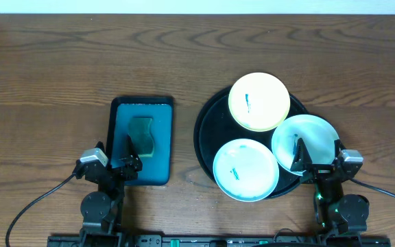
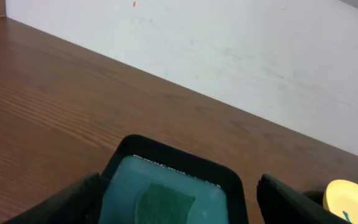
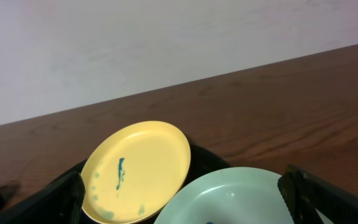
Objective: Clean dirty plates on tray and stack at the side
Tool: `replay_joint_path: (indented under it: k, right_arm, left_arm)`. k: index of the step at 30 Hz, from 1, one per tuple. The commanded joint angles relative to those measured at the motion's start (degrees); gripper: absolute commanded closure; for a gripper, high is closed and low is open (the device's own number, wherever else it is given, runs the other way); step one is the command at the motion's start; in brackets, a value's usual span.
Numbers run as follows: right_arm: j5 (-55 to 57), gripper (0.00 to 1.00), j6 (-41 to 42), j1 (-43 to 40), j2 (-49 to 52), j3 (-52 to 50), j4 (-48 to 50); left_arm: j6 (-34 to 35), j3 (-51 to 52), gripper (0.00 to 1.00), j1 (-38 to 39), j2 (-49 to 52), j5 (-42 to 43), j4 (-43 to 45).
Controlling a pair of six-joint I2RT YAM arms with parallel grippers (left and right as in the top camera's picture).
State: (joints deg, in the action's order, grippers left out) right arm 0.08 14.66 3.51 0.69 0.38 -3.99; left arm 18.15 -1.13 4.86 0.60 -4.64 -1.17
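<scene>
Three smeared plates (image 1: 259, 101) lie on the black tray (image 1: 211, 130), none yet stacked on the bare tabletop (image 1: 46, 82). The left pincer (image 2: 179, 208) hangs released over the sponge (image 1: 141, 135), probably to fetch it for wiping. The right pincer (image 3: 182, 186), also released, faces the near mint plate (image 3: 241, 199), likely to steady it.

Overhead cam: straight down, whole desk (image 1: 46, 68). Wrist cams: low, close, nr front edge, facing back edge. All 3 share the yellow plate (image 1: 258, 101).
</scene>
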Motion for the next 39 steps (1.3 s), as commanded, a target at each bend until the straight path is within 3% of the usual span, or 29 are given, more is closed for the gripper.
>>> replay_joint_path:
  k: [1,19,28,33,39]
  right_arm:
    - [0.7,0.01,0.5,-0.3,-0.3,-0.1,-0.2]
    - [0.4,0.01,0.8,-0.3,-0.3,-0.1,0.2]
    - [-6.7,0.01,-0.3,-0.3,-0.3,0.5,1.9]
    - [-11.3,0.01,-4.6,-0.3,3.7,6.9,-3.1]
    - [-12.0,0.01,-5.5,-0.3,20.2,24.6,-14.2]
  left_arm:
    - [-0.5,0.9,0.2,-0.3,-0.3,-0.5,-2.5]
    - [-0.3,0.9,0.2,-0.3,0.0,-0.4,-2.6]
    - [-0.3,-0.2,0.2,-0.3,1.3,8.6,-0.4]
    - [-0.3,-6.8,0.2,-0.3,4.9,9.0,-0.3]
    - [-0.3,-21.9,0.2,-0.3,18.1,11.6,-9.4]
